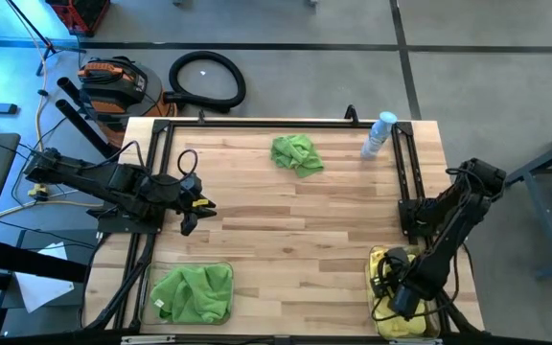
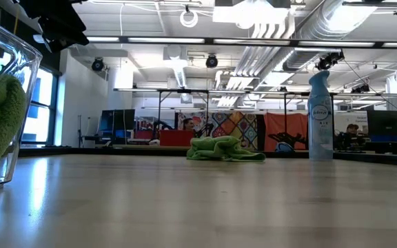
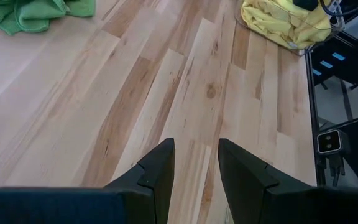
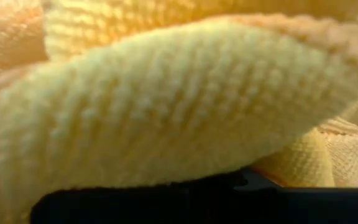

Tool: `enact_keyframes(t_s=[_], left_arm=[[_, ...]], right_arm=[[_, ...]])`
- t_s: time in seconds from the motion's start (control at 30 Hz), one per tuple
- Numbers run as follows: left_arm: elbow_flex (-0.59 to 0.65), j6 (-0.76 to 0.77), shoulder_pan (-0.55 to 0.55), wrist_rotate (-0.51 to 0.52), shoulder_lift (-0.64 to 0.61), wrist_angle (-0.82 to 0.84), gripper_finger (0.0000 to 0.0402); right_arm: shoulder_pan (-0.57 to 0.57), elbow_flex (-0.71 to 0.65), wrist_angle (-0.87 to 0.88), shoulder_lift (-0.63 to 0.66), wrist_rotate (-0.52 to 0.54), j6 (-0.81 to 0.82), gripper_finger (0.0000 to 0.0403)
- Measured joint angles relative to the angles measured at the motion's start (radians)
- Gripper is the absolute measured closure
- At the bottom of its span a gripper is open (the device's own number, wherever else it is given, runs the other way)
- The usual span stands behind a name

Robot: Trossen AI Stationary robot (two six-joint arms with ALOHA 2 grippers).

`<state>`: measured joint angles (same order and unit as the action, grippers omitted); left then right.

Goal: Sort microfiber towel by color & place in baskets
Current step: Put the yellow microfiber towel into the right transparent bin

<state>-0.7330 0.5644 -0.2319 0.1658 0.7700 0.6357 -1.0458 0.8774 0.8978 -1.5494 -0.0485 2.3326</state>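
Right claw (image 1: 405, 299) closed in yellow towels (image 1: 391, 261) — left claw (image 1: 188, 222) parted, empty; two baskets (image 1: 226, 273).

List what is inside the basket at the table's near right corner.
Yellow towels fill the basket; the right gripper is down among them, covering some. How many lie underneath cannot be seen.

place: open workshop/lab | cues: exposed ceiling ducts (image 2: 302, 27), concrete floor (image 1: 305, 57), monitors (image 2: 384, 124)

Both arms matte black, chunky jointed links. Left arm (image 1: 113, 182): yellow tags, black cables looping off it. Left gripper (image 3: 194, 177) fingers (image 3: 157, 177) dark, wedge-shaped, flat-faced.
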Motion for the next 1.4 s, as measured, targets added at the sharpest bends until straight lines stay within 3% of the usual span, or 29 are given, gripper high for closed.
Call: enact_keyframes(t_s=[0.23,0.4,0.77,1.1,1.3,1.4], left_arm=[[0.000,0.060,0.000,0.000,0.000,0.000,0.0289],[0.000,0.060,0.000,0.000,0.000,0.000,0.0289],[0.000,0.027,0.000,0.000,0.000,0.001,0.0289],[0.000,0.026,0.000,0.000,0.000,0.001,0.0289],[0.000,0.026,0.000,0.000,0.000,0.001,0.0289],[0.000,0.026,0.000,0.000,0.000,0.001,0.0289]], right_arm=[[0.010,-0.006,-0.015,-0.002,-0.017,-0.037,0.0388],[0.014,0.010,-0.008,-0.004,-0.023,-0.043,0.0339],[0.012,0.329,0.413,-0.009,-0.023,-0.047,0.0237],[0.012,0.589,0.580,-0.006,0.002,-0.036,0.0226],[0.016,0.594,0.564,-0.011,0.178,-0.030,0.0226],[0.028,0.538,0.530,-0.024,0.180,-0.062,0.0226]])
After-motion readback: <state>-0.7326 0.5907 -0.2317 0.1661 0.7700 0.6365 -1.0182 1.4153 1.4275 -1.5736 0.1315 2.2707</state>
